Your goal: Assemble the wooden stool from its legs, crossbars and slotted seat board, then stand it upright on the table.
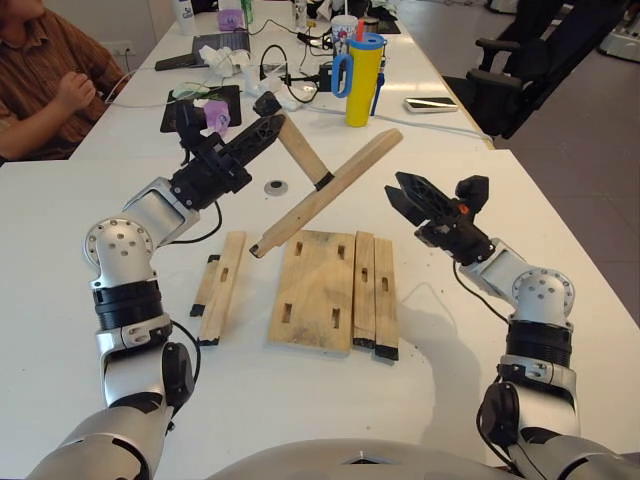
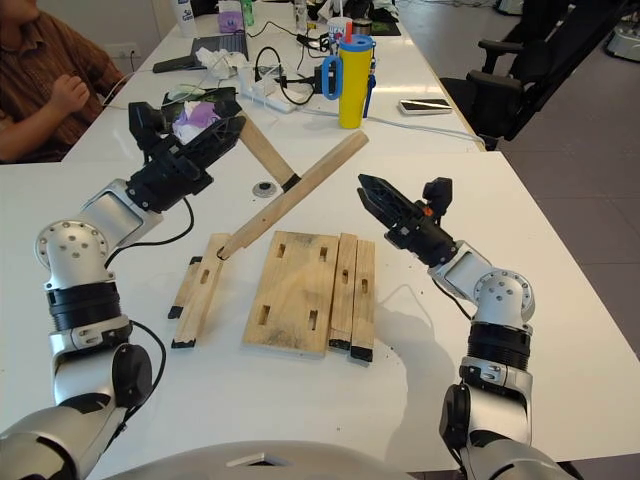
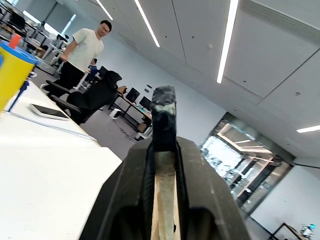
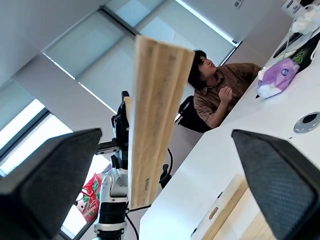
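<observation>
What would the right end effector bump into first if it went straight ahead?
Probably the raised end of the long wooden leg, just ahead of the open right end effector; depth is unclear.

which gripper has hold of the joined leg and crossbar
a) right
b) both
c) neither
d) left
d: the left gripper is shut on the crossbar, which is joined to the leg, while the right gripper is open and apart from the leg.

Head pair overlooks table point(image 1: 300, 400), wrists face upward
</observation>
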Robot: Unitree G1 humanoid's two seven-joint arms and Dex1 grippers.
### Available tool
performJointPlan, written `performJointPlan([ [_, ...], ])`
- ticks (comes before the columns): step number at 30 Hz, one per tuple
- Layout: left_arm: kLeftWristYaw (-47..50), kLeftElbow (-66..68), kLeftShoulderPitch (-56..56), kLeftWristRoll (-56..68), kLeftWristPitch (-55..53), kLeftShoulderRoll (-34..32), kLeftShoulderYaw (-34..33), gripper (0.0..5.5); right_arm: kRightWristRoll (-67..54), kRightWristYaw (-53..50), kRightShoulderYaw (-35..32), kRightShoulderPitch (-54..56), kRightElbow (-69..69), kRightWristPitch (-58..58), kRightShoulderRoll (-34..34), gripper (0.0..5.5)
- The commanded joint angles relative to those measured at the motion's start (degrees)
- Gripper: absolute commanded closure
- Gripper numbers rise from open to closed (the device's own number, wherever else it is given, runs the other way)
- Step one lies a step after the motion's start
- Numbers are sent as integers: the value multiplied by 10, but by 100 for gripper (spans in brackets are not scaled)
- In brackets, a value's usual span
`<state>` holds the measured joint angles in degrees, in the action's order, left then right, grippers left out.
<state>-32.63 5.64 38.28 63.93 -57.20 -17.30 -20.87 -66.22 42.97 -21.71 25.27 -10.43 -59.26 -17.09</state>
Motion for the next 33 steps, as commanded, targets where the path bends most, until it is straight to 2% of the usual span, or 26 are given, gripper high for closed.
performJointPlan([
  [1, 1, 17, 22, 40, -37, -2, -7, 510, -38, 5, -1, 13, 20, -24, 7, 68],
  [7, 13, 8, 9, 64, -62, 9, -2, 510, -89, -4, -3, 11, 48, -45, 15, 68],
  [14, 14, -6, -1, 66, -68, 9, 6, 510, -119, -35, -4, 8, 51, -42, 28, 169],
  [25, 20, -28, -17, 70, -58, 17, 8, 510, -92, -18, 9, 7, 45, 9, 34, 342],
  [28, 13, -44, -24, 50, -41, 15, 21, 510, -87, -18, 9, 12, 38, 16, 34, 343],
  [29, 15, -46, -26, 45, -34, 15, 22, 473, -82, -18, 10, 13, 37, 21, 34, 343],
  [33, 27, -39, -29, 44, -17, 19, 15, 422, -70, -13, 14, 7, 40, 34, 35, 343],
])
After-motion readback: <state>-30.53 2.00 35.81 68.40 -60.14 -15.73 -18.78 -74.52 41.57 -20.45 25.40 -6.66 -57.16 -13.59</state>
